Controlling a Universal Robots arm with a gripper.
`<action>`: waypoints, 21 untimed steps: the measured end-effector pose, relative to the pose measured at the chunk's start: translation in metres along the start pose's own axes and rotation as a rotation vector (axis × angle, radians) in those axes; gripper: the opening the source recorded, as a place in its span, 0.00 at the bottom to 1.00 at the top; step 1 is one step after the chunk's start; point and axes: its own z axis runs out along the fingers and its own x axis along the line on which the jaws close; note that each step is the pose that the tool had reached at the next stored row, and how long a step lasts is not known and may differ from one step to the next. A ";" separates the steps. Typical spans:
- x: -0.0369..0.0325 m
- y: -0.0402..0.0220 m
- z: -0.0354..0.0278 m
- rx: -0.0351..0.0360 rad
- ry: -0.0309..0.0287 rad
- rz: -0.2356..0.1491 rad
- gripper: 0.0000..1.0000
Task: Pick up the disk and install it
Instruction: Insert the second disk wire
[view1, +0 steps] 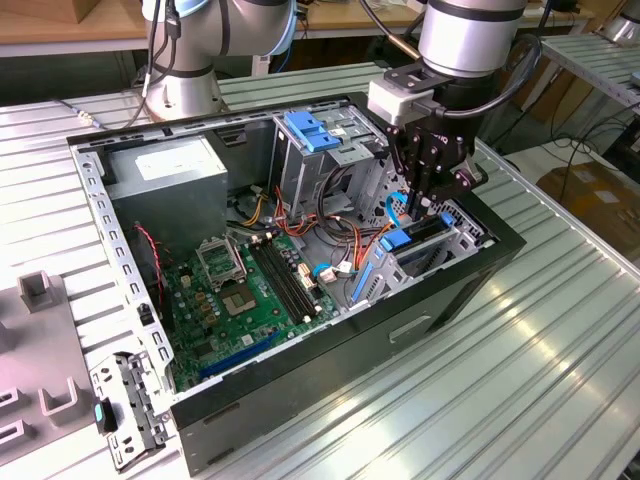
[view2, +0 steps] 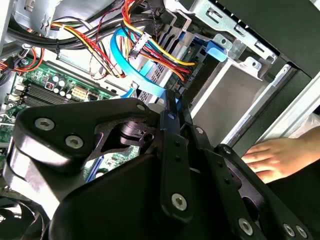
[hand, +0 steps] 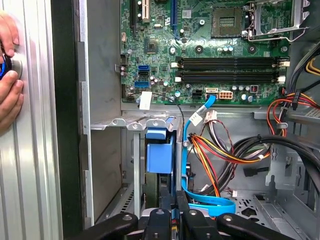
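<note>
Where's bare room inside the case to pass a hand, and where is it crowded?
Free: over the motherboard, between the power supply and the drive bay. Crowded: the cable bundle below the drive cage, and the bay, where the pincer sits at the disk.

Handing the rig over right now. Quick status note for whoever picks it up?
Gripper: lowered into the drive bay at the exterior view's right end of the open case, fingers closed on the upper edge of the disk.
Disk: standing on edge in the bay slot, blue rail end showing, beside the blue data cable.
Done: disk picked up and brought into the bay.
Left: full seating cannot be confirmed from these views; gripper has not released.
Note: a person's hand rests on the table right beside the case.
</note>
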 end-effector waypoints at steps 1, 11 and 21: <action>0.0003 0.0004 0.0001 0.0021 -0.0051 0.001 0.16; 0.0087 0.0034 0.0021 0.0147 -0.0280 0.005 0.16; 0.0151 0.0042 0.0050 0.0294 -0.0476 0.009 0.16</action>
